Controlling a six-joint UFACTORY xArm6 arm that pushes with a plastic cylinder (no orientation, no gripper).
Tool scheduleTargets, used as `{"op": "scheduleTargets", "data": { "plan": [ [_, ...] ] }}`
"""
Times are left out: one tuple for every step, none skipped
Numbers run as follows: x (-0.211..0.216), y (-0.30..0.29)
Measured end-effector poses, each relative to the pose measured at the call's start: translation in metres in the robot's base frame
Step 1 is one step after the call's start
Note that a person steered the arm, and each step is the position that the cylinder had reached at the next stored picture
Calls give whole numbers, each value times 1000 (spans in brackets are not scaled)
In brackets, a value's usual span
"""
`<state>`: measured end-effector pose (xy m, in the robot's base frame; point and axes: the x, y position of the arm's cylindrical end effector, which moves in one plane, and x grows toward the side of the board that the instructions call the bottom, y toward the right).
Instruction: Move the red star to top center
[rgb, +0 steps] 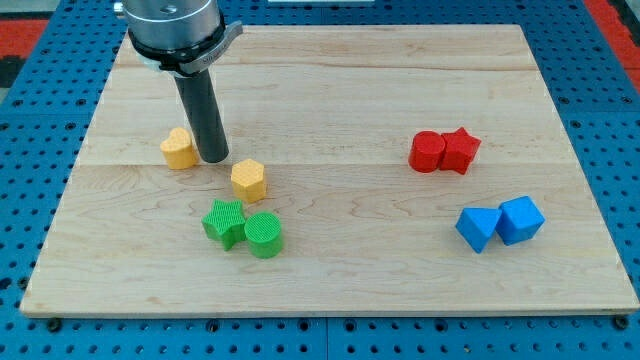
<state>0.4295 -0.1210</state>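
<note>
The red star (461, 150) lies at the view's right middle of the wooden board (330, 90), touching a red round block (427, 152) on its left. My tip (213, 158) is far to the left of them, just right of a yellow heart-shaped block (179, 149) and up-left of a yellow hexagon (248, 181). The rod rises from the tip to the arm's metal collar (175, 25) at the view's top left.
A green star (225, 222) and a green cylinder (264, 235) touch each other below the yellow hexagon. Two blue blocks (477, 228) (521, 219) sit side by side at the lower right. A blue pegboard (30, 120) surrounds the board.
</note>
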Motion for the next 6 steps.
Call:
{"op": "scheduleTargets", "data": {
  "plan": [
    [-13,107],
    [59,117],
    [75,73],
    [35,21],
    [-17,-21],
    [-21,21]
  ]
}}
